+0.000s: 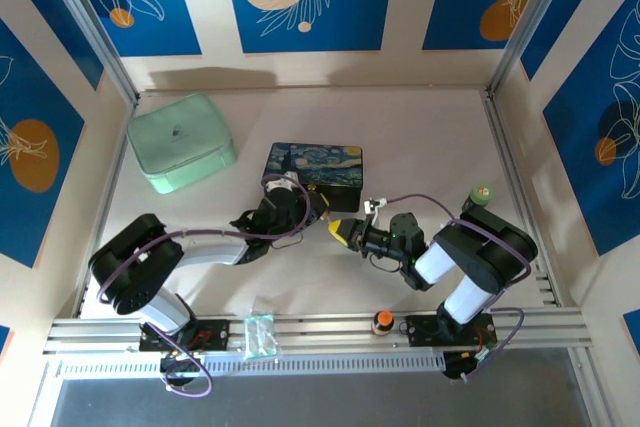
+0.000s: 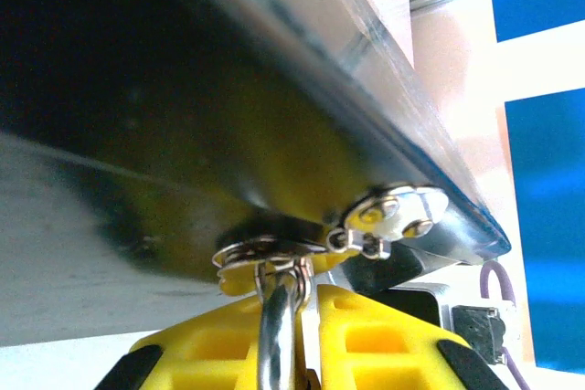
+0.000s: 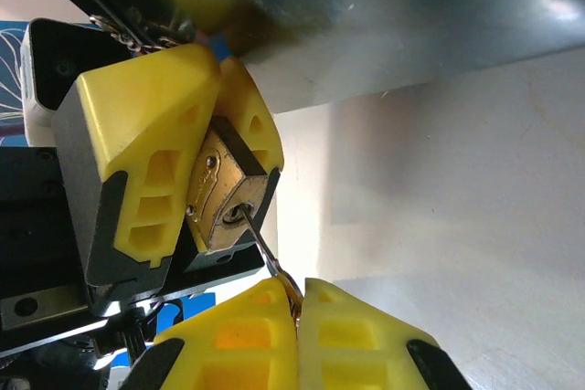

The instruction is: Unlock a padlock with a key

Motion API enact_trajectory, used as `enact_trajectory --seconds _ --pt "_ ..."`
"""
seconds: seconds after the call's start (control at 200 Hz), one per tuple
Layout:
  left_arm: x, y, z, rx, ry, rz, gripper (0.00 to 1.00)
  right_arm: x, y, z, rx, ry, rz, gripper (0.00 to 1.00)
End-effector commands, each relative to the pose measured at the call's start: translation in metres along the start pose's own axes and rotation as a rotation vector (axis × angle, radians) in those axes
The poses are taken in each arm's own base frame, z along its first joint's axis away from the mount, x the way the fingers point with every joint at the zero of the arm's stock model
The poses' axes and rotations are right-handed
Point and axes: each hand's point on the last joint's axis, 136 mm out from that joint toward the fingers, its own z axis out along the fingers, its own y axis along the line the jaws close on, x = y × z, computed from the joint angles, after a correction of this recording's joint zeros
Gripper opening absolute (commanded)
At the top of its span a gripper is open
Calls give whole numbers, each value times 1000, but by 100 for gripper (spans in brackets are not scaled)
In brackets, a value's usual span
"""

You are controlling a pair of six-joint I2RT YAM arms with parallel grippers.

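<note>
The brass padlock is clamped between the yellow fingers of my left gripper, keyhole end facing the right wrist camera. The thin silver key has its tip in the keyhole, and its head is pinched in my right gripper, which is shut on it. In the left wrist view the silver shackle rises between the left gripper fingers, with bent-wire loops hanging on it. From above, the left gripper and right gripper meet just in front of the tin.
The dark starry-night tin sits right behind the grippers; its side and metal clasp loom close to the left wrist camera. A mint-green case lies back left. A green-capped object, an orange-capped bottle and a clear bag stand nearby.
</note>
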Motion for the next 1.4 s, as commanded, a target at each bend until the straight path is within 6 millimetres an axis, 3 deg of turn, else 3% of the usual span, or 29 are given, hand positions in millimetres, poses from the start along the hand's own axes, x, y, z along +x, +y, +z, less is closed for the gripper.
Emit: enact_trajectory --seconds 0.0,0.18,0.345,0.425,0.605,0.885,1.141,1.261,1.391 --pt "11 -39 -5 153 60 -9 0 -11 19 12 -63 7 -26 0" --pt "14 -44 -8 172 75 38 0 -20 25 6 -87 32 -29 0" --pt "17 -46 -8 192 78 42 0 -12 25 16 -86 157 0 0" --pt "21 -47 -5 216 94 34 0 -18 20 17 -92 192 57 0" --pt "23 -38 -3 202 91 34 0 -18 22 17 -96 195 52 0" --pt "24 -45 -3 227 100 51 0 -28 11 20 -74 197 130 0" --pt "31 -54 -4 282 128 6 0 -34 19 25 -87 156 146 0" --pt "33 -49 -3 247 118 47 0 -35 28 29 -104 177 165 0" --pt "34 -52 -3 269 122 52 0 -38 25 28 -98 187 204 0"
